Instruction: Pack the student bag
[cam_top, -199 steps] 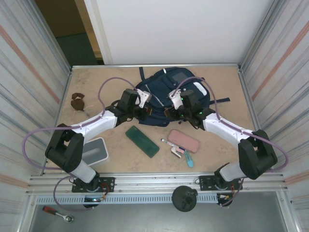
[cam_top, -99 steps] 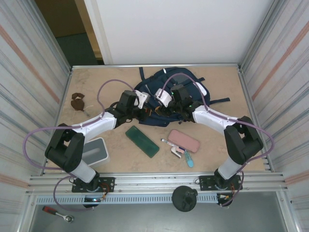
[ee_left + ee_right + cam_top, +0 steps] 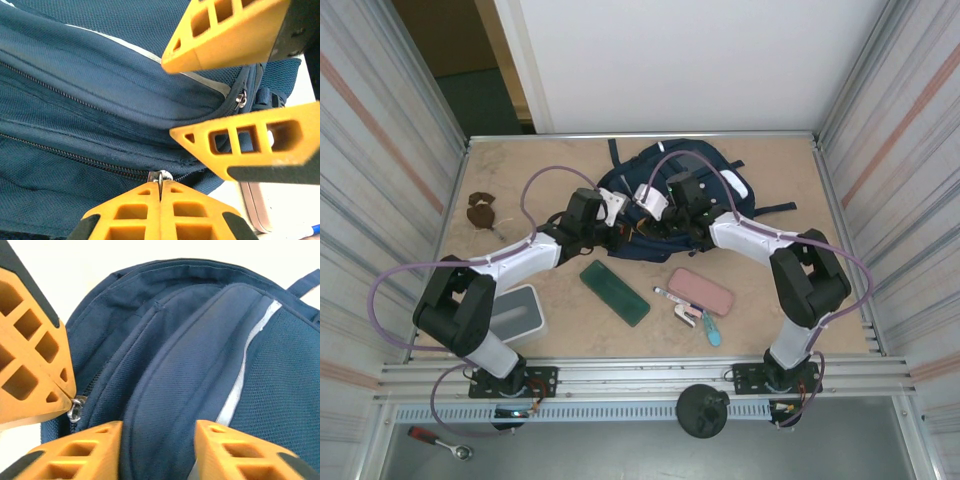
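Items: one student bag [image 3: 632, 172], two grippers, one green pencil case [image 3: 614, 292], one pink pouch [image 3: 701, 290]. The bag lies flat at the far centre of the table [image 3: 520, 180], with its long axis roughly left to right; its top end cannot be identified.

Left gripper [image 3: 160, 187]: fingers fully closed, pinching a metal zipper pull [image 3: 160, 176] on the bag's near edge.

Right gripper [image 3: 157, 432]: fingers apart, straddling a padded fold of the bag just beside the left gripper.

We see a tan speckled tabletop [image 3: 500, 165] under even light, boxed in by striped, pleated curtains at left and right, a plain white panel [image 3: 700, 60] across the top of the frame, a dark doorway [image 3: 470, 90] at upper left, and aluminium rails [image 3: 640, 375] along the bottom
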